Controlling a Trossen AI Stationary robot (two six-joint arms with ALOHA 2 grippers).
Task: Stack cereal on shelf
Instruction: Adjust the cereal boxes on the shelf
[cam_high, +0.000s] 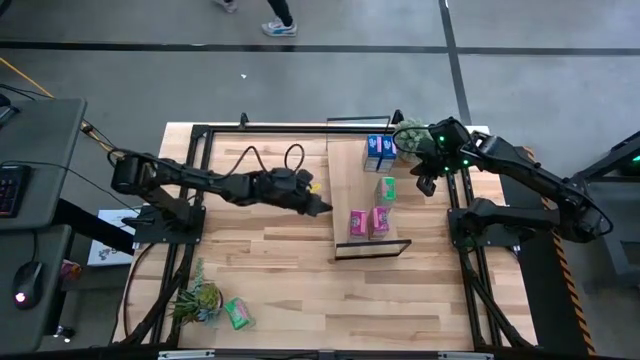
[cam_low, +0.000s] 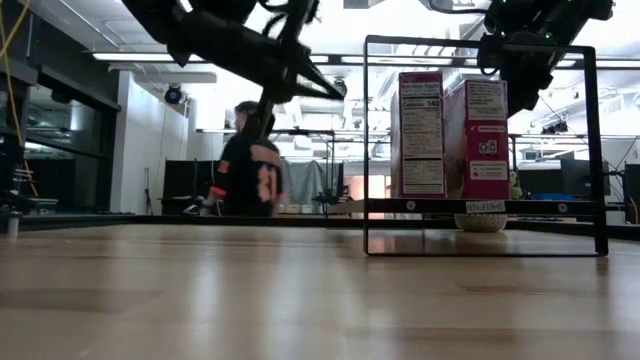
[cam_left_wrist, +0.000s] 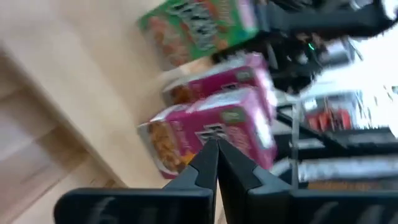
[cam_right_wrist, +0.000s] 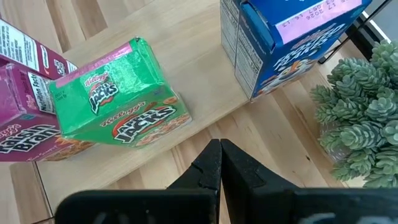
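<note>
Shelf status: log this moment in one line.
shelf: five boxes on | green box: on table | left gripper: shut, empty | right gripper: shut, empty

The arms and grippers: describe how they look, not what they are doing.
Both arms are dark, jointed, slim. The left gripper ends in two black tapered fingers; black cables loop above that arm. The right gripper is black too, with small green lights glowing on the wrist.
</note>
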